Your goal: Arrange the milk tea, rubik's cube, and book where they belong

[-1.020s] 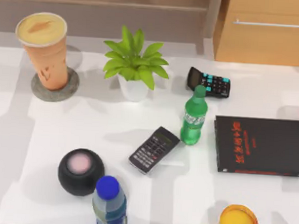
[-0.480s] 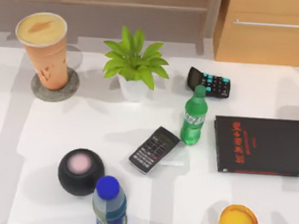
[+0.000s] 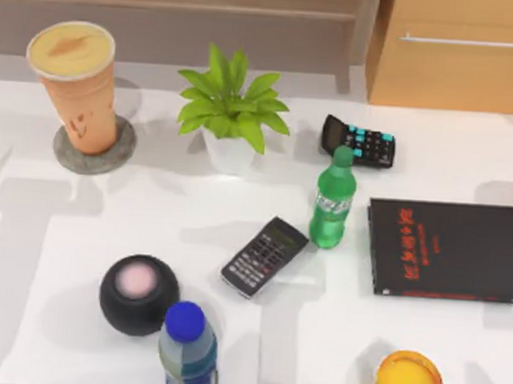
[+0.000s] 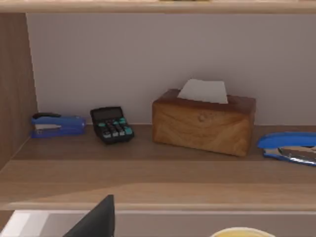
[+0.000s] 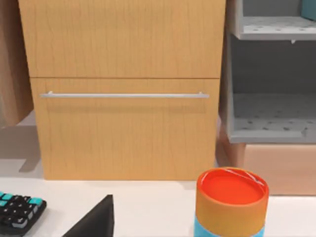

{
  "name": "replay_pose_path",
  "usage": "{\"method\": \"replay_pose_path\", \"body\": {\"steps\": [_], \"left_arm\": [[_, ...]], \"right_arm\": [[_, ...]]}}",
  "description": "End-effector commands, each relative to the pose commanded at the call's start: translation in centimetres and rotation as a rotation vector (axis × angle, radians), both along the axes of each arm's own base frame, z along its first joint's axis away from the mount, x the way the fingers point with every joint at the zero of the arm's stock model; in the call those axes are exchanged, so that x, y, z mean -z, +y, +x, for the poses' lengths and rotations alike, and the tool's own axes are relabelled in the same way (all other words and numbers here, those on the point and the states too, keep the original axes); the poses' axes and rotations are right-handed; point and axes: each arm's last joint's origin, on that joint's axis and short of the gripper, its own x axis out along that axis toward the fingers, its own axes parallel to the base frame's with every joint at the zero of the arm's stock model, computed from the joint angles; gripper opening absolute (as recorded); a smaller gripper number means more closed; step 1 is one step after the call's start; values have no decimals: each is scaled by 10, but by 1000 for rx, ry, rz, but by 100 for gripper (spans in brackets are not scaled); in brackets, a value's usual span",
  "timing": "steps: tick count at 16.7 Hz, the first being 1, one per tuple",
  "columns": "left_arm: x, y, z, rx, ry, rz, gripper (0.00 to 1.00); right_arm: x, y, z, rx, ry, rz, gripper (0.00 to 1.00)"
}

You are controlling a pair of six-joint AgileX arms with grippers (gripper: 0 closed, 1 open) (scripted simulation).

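The milk tea (image 3: 74, 83), a tall orange-tan cup with a creamy top, stands upright on a round grey coaster (image 3: 93, 151) at the table's back left. The rubik's cube is out of view; the book is in view. A dark part of my left gripper (image 4: 98, 222) shows in the left wrist view, facing a wooden shelf (image 4: 148, 173), with a pale yellow rim (image 4: 242, 231) beside it. In the right wrist view a dark part of my right gripper (image 5: 96, 221) faces a wooden drawer front (image 5: 123, 123).
On the table: potted plant (image 3: 231, 112), black calculator (image 3: 358, 142), green bottle (image 3: 333, 201), thin black book with red lettering (image 3: 449, 250), second dark calculator (image 3: 264, 256), black sphere (image 3: 139, 294), blue-capped bottle (image 3: 188, 351), yellow-topped can (image 3: 409, 382). An orange-topped can (image 5: 231, 202) stands near the drawers.
No object on the table has moved. Only the grey shadows across the left side of the table have shifted.
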Motion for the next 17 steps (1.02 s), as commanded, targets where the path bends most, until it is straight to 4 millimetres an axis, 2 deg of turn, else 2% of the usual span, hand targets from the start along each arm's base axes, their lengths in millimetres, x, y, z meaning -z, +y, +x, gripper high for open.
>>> {"method": "replay_pose_path", "body": {"steps": [2,4,7,10,15,17], "left_arm": [[46,0,-23,-3,7,1,100],[85,0,-35,-6,14,2,100],[124,0,-41,-10,22,3,100],[139,0,-41,-12,25,3,100],[139,0,-41,-12,25,3,100],[139,0,-41,-12,25,3,100]], "right_arm": [[0,0,0,0,0,0,100],[0,0,0,0,0,0,100],[0,0,0,0,0,0,100],[0,0,0,0,0,0,100],[0,0,0,0,0,0,100],[-10,-1,0,0,-17,0,100]]}}
